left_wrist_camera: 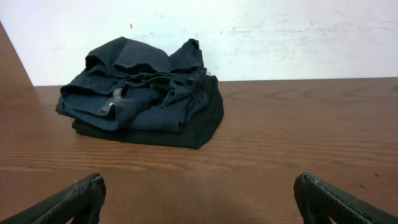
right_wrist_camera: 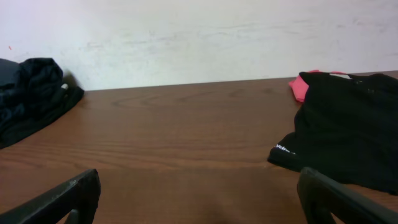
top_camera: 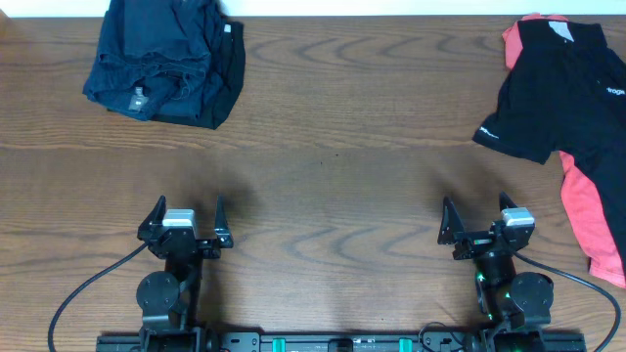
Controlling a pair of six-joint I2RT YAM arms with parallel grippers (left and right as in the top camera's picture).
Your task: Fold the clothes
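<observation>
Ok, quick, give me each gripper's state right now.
Left gripper: open, holding nothing.
Right gripper: open, holding nothing.

The black-and-coral shirt (top_camera: 553, 93) runs off the right edge overhead, and the navy clothes pile (top_camera: 161, 59) gets clipped at the top. Its little label (top_camera: 138, 97) is too tiny to read. Wrist views only catch the jaws' tips.
</observation>
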